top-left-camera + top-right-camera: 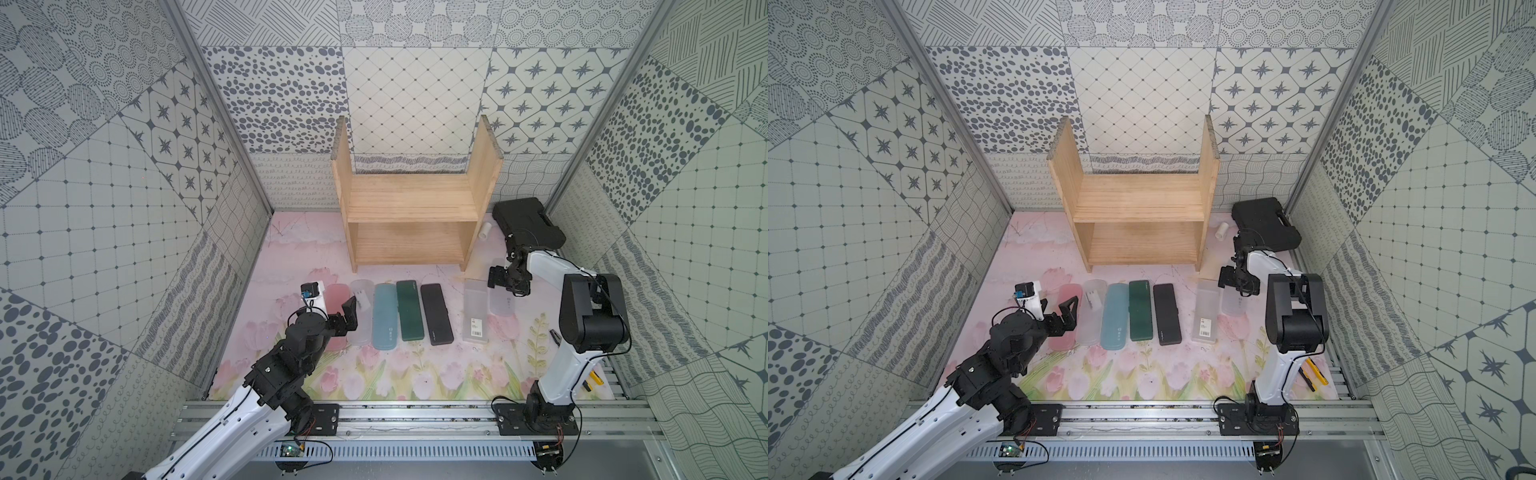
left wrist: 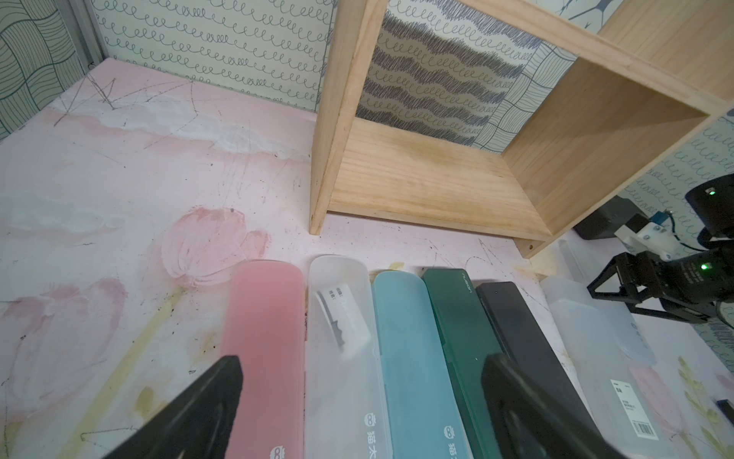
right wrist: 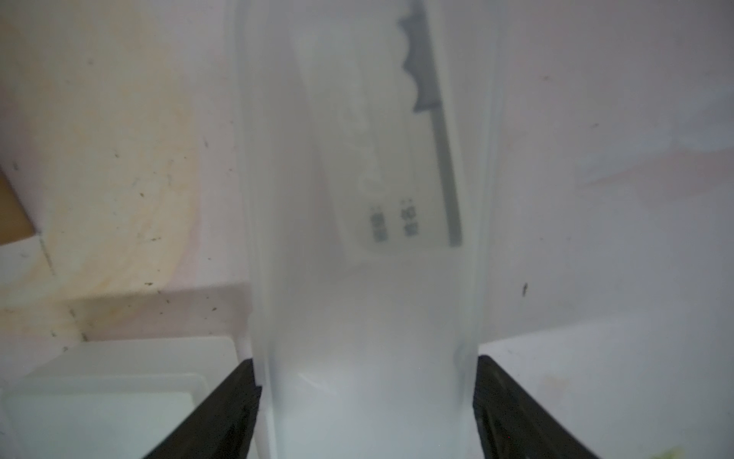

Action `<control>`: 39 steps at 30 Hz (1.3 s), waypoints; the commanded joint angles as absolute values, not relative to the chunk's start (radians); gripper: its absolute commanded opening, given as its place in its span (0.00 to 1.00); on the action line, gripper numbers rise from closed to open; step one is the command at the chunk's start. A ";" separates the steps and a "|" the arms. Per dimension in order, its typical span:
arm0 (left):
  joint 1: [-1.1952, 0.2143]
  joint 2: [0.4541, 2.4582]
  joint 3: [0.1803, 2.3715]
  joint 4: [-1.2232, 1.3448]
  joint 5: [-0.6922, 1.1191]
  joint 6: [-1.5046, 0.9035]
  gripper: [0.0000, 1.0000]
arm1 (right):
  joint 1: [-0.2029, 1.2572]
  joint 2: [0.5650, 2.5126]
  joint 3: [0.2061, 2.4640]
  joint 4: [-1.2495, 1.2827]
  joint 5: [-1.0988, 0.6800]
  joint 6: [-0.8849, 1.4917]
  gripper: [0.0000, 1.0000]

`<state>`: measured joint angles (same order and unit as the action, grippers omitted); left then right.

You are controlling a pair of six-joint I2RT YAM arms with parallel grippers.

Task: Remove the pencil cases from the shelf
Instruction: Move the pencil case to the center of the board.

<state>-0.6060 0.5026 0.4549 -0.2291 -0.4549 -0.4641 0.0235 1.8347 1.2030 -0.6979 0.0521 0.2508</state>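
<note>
Since the shelf (image 1: 409, 208) stands bare, the clearing is judged all but done.
In both top views, the seven pencil cases (image 1: 385, 316) are seen flat on the table (image 1: 436, 374) before the shelf, and the right gripper (image 1: 508, 291) is set over the frosted case (image 1: 502, 305) at the row's end. In the left wrist view, the left gripper (image 2: 361, 369) is held wide and empty above the pink case (image 2: 264, 337). In the right wrist view, the frosted case (image 3: 357, 298) is between the closing jaws while lying on the table. Next, a full closing of the jaws on the case is called for.
</note>
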 commanded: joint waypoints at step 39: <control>-0.402 0.730 0.556 -0.289 -0.287 -0.543 0.99 | 0.359 1.643 0.934 -0.731 0.012 0.239 0.81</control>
<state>-0.4156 0.7238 0.5430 -0.2802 -0.3180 -0.5312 0.3271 1.6077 0.9363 -0.7059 0.0380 0.2676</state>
